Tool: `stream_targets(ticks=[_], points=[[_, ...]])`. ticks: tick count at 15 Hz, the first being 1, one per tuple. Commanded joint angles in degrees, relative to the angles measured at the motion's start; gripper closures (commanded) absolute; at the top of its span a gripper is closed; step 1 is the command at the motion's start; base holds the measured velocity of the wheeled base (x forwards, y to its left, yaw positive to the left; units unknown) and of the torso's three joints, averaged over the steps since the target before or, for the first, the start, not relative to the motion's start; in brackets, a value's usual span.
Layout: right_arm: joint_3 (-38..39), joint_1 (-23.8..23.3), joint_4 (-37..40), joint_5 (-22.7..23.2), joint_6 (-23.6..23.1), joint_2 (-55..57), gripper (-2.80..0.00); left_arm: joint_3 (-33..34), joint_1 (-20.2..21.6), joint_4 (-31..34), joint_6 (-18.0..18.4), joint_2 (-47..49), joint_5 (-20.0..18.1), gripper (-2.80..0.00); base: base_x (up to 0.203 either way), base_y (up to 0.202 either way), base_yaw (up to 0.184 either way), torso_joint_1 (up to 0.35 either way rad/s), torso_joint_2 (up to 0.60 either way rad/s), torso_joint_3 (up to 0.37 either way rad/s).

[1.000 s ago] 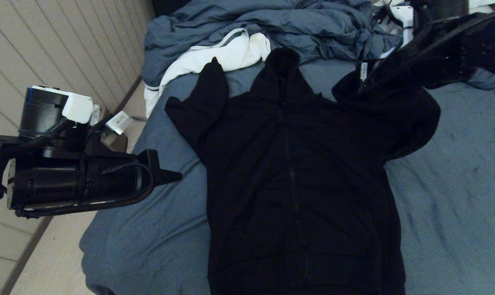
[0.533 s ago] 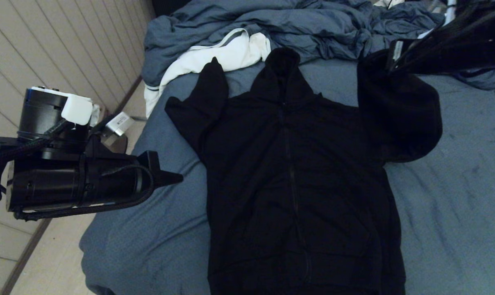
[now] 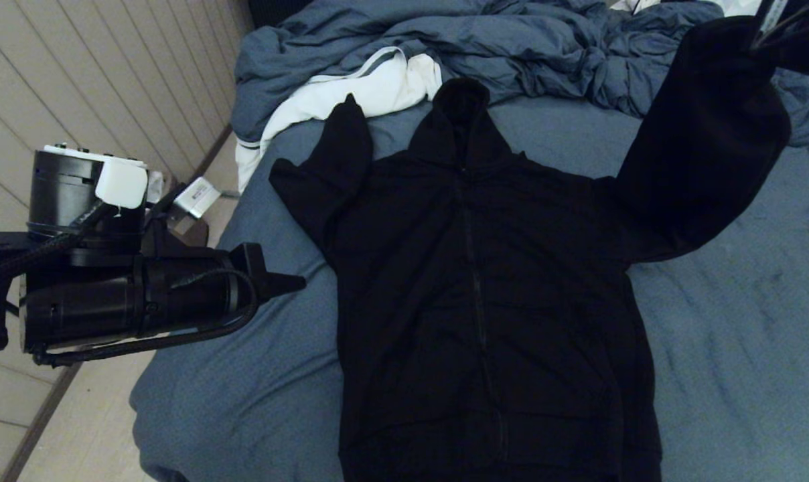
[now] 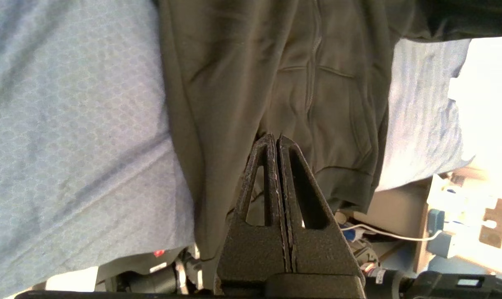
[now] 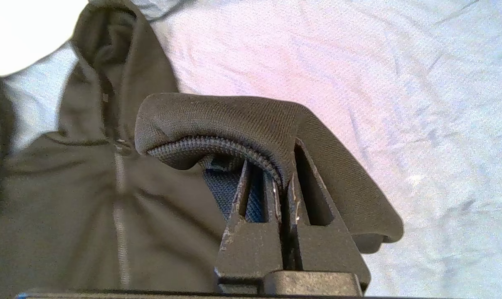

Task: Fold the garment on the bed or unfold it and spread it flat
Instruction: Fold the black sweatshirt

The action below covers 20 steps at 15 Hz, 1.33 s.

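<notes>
The garment [image 3: 485,268], a black zip hoodie, lies front up on the bed [image 3: 746,321] with its hood [image 3: 461,100] at the far end. One sleeve [image 3: 337,161] is bent up beside the hood. The other sleeve [image 3: 699,140] is lifted and stretched toward the far right. My right gripper [image 5: 282,180] is shut on that sleeve's cuff [image 5: 234,120], and in the head view it sits at the top right corner [image 3: 783,40]. My left gripper [image 3: 290,284] hovers left of the hoodie, shut and empty [image 4: 274,139], pointing at the hoodie's lower body [image 4: 326,83].
A rumpled blue-grey duvet [image 3: 478,40] and a white cloth with grey stripes [image 3: 364,94] lie at the bed's far end. A panelled wall [image 3: 96,67] and floor run along the bed's left edge. Bare sheet spreads right of the hoodie.
My right gripper has carried the cuff up and out to the right, drawing the sleeve off the chest and stretching it out. The left arm has barely shifted.
</notes>
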Motion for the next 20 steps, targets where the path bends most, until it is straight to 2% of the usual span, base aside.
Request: stream_targets(ticks=[1, 3, 7, 9, 11, 13, 16, 17, 20], points=[[0.4, 1.2, 0.2, -0.1, 1.1, -0.2, 0.0, 0.4, 0.0, -0.2, -0.4, -0.2, -0.1, 0.0, 0.0, 0.0, 0.0, 0.0, 0.0, 0.0], [0.6, 6.3, 0.4, -0.2, 3.8, 0.0, 0.0, 0.5, 0.0, -0.3, -0.4, -0.5, -0.1, 0.0, 0.0, 0.0, 0.0, 0.0, 0.0, 0.0], [0.4, 16.8, 0.7, -0.4, 12.4, 4.3, 0.0, 0.6, 0.0, -0.3, -0.8, -1.2, -0.1, 0.0, 0.0, 0.0, 0.0, 0.0, 0.0, 0.0], [-0.1, 18.9, 0.2, -0.4, 15.3, 6.8, 0.0, 0.7, 0.0, -0.4, -1.0, -1.4, -0.2, 0.0, 0.0, 0.0, 0.0, 0.0, 0.0, 0.0], [-0.3, 19.3, -1.8, 0.0, 16.2, 9.6, 0.0, 1.1, 0.0, -1.3, -1.2, -1.4, -0.2, 0.0, 0.0, 0.0, 0.0, 0.0, 0.0, 0.0], [-0.2, 19.2, -3.0, 4.4, 16.3, 10.6, 0.0, 3.0, 0.0, -6.0, -1.0, -1.7, -0.2, 0.0, 0.0, 0.0, 0.0, 0.0, 0.0, 0.0], [-0.2, 19.3, -3.1, 16.7, 16.3, 11.1, 0.0, 5.1, 0.0, -10.9, -0.9, -1.6, -0.1, 0.0, 0.0, 0.0, 0.0, 0.0, 0.0, 0.0], [-0.2, 19.4, -3.1, 18.6, 16.4, 11.9, 0.0, 5.1, 0.0, -10.9, -0.9, -1.6, -0.1, 0.0, 0.0, 0.0, 0.0, 0.0, 0.0, 0.0], [-0.3, 22.5, -5.5, 19.2, 16.5, 16.0, 0.0, 5.2, 0.0, -11.0, -0.9, -1.4, -0.1, 0.0, 0.0, 0.0, 0.0, 0.0, 0.0, 0.0]])
